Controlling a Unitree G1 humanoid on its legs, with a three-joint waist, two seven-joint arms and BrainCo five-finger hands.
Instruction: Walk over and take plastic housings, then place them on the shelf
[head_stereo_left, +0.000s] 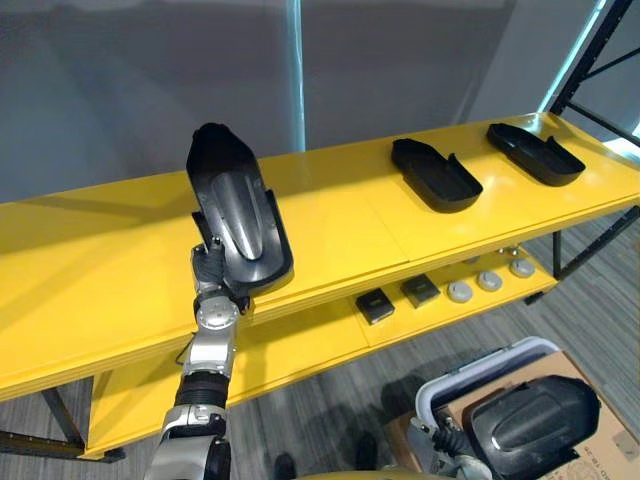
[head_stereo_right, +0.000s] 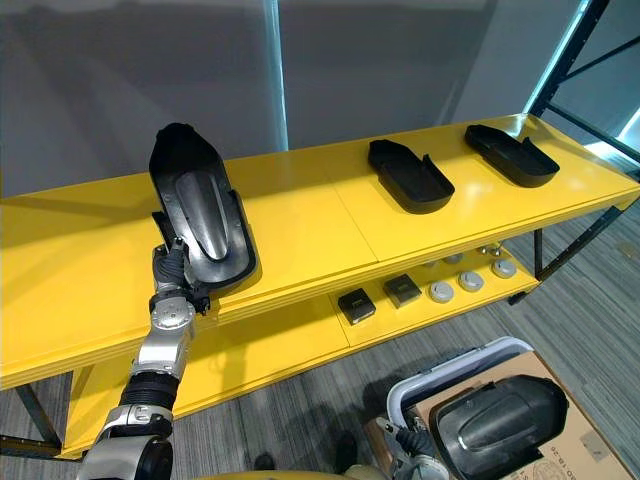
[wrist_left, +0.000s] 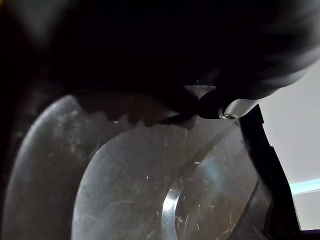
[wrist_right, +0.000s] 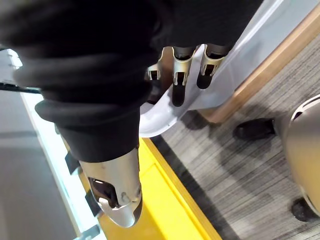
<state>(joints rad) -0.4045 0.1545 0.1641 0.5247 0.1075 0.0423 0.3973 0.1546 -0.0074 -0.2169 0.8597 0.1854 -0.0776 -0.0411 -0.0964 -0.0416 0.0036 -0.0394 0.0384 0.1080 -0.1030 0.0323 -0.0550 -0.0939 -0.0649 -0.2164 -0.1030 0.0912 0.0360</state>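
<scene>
gripping a black housing, left hand holds it tilted at the yellow shelf

1. left arm reaches up and forward, forearm near upright, wrist straight.
2. left hand grips the lower end of a black plastic housing; its thumb presses on the housing's edge, and its fingers are hidden behind it.
3. right hand hangs low at the robot's right side, fingers relaxed and pointing down, thumb apart, holding nothing.

Tilted black housing over yellow shelf
</scene>
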